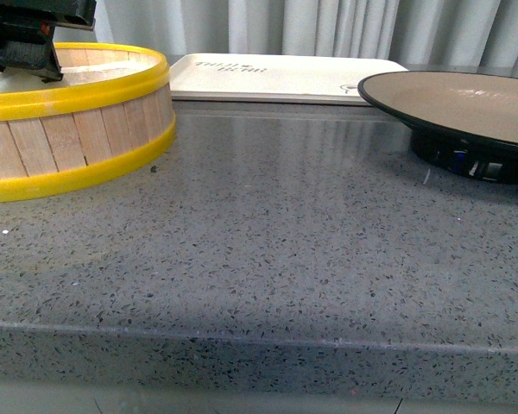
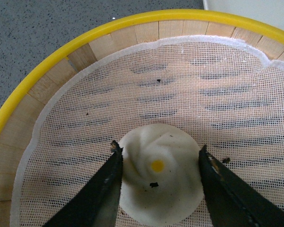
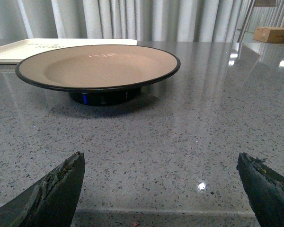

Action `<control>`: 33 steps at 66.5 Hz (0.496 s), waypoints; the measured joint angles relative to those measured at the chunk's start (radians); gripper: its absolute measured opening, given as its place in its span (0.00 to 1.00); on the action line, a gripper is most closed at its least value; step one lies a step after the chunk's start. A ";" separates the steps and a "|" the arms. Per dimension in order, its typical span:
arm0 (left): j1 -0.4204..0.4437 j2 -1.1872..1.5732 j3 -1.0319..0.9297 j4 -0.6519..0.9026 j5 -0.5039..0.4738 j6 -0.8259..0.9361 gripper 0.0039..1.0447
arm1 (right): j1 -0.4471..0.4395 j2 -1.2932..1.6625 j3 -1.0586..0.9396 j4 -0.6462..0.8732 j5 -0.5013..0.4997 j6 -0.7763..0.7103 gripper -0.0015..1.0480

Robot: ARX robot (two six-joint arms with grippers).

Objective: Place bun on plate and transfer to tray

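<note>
My left gripper (image 2: 158, 149) is shut on the bun (image 2: 158, 175), a small white bun with a pleated top and a yellow dot, inside the yellow-rimmed steamer basket (image 1: 78, 129). In the front view the left gripper (image 1: 22, 60) hangs over the basket at the far left, with a bit of the bun (image 1: 2, 83) showing under it. The plate (image 1: 453, 108), brown-grey with a black rim, stands at the right; it also shows in the right wrist view (image 3: 99, 66). The cream tray (image 1: 276, 78) lies at the back. My right gripper (image 3: 161, 163) is open and empty, low over the counter in front of the plate.
The basket has a white mesh liner (image 2: 180, 85) with dark specks. The grey speckled counter (image 1: 268, 250) runs to a front edge near me. Grey curtains (image 1: 328, 26) hang behind. A cardboard box (image 3: 272, 34) sits far off.
</note>
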 joint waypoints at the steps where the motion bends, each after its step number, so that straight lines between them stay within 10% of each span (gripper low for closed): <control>1: 0.000 0.000 0.000 0.000 0.000 0.000 0.34 | 0.000 0.000 0.000 0.000 0.000 0.000 0.92; 15: -0.007 0.002 0.001 0.000 -0.003 0.005 0.04 | 0.000 0.000 0.000 0.000 0.000 0.000 0.92; 33: -0.048 -0.013 0.090 -0.034 -0.003 0.006 0.03 | 0.000 0.000 0.000 0.000 0.000 0.000 0.92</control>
